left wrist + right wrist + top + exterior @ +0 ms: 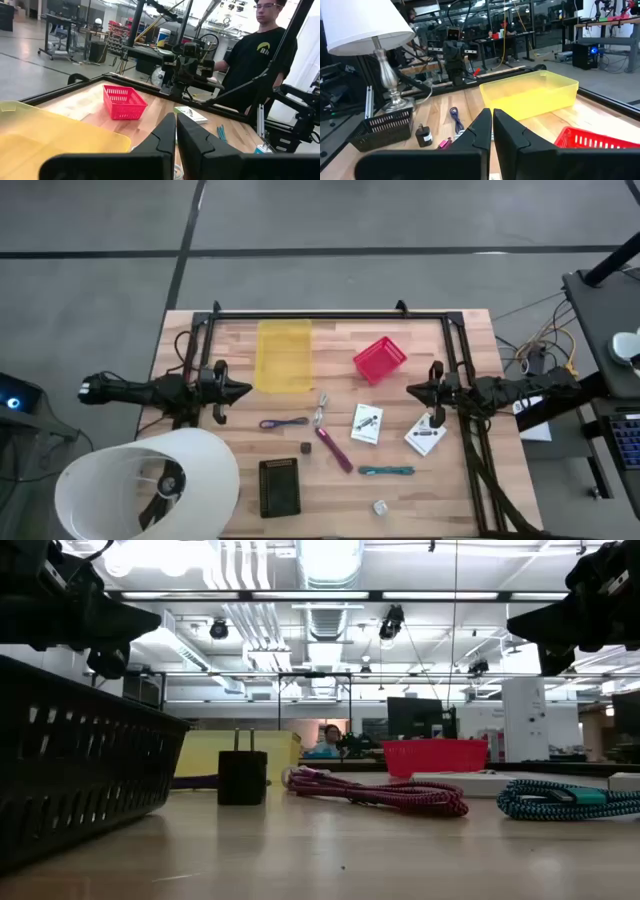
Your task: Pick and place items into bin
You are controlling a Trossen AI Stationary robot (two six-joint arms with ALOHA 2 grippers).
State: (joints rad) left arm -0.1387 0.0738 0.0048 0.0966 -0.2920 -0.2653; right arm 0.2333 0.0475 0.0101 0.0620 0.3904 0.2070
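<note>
The left gripper [243, 391] hovers closed and empty beside the yellow bin [285, 356]. Cables and packets [367, 423] lie loose mid-table. The right gripper [413, 390], closed, should open first, then descend squarely over the nearest packet [425, 436].

Grey concrete floor [330, 220] with dark seam lines around a pale wood desk [440, 490]. White-shaded lamp [140, 480] at one desk corner. Open workshop beyond: white ducts [330, 560] and strip lights overhead, benches, monitors. A person in a black shirt [255, 55] stands nearby.
</note>
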